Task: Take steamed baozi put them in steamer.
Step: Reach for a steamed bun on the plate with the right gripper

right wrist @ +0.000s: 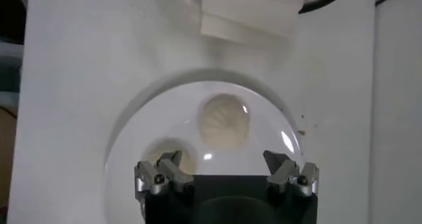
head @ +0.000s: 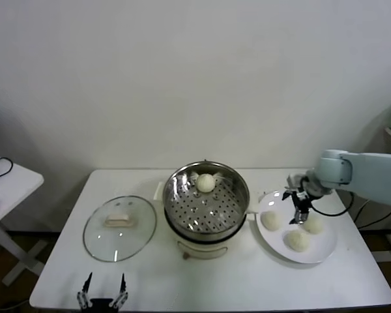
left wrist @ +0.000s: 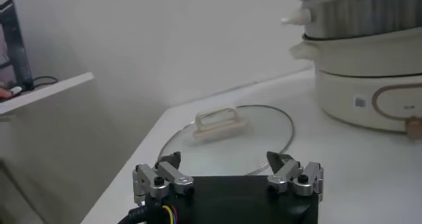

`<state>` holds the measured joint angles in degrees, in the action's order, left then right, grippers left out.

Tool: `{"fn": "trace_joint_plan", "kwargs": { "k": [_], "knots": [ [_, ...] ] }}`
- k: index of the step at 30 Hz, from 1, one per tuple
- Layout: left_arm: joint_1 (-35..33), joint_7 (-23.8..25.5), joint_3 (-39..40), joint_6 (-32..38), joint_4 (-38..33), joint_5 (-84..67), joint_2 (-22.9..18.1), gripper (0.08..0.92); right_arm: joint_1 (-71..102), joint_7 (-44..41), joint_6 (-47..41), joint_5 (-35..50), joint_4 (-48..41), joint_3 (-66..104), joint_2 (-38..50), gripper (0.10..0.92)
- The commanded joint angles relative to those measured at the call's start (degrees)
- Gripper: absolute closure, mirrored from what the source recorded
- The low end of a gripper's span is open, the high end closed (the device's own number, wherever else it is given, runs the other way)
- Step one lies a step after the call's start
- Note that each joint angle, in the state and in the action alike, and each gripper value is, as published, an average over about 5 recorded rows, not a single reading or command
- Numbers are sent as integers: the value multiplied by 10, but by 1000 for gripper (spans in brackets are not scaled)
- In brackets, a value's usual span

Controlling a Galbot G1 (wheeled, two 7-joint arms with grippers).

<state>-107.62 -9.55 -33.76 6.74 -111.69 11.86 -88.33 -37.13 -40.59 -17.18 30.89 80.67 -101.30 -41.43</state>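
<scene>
Steel steamer (head: 206, 199) held one bun as the right gripper (head: 298, 217), jaws spread wide and empty, hung directly above the plated baozi (head: 272, 221).

The head camera looks forward and down on the whole table (head: 234, 287). The left wrist camera sits low near the table edge, facing the glass lid (left wrist: 227, 143) and the steamer (left wrist: 369, 54) — both shared with the head view. The right wrist camera looks straight down, close above the plate (right wrist: 142, 133).
</scene>
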Motion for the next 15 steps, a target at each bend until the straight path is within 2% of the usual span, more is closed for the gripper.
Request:
{"fn": "trace_joint_plan", "kwargs": {
  "k": [1, 15],
  "knots": [
    [-1, -1, -5, 0, 3, 4, -2, 177, 153, 8, -30, -27, -77, 129, -20, 203],
    [-3, 1, -4, -3, 0, 8, -2, 177, 219, 7, -23, -69, -118, 183, -34, 210]
  ]
}}
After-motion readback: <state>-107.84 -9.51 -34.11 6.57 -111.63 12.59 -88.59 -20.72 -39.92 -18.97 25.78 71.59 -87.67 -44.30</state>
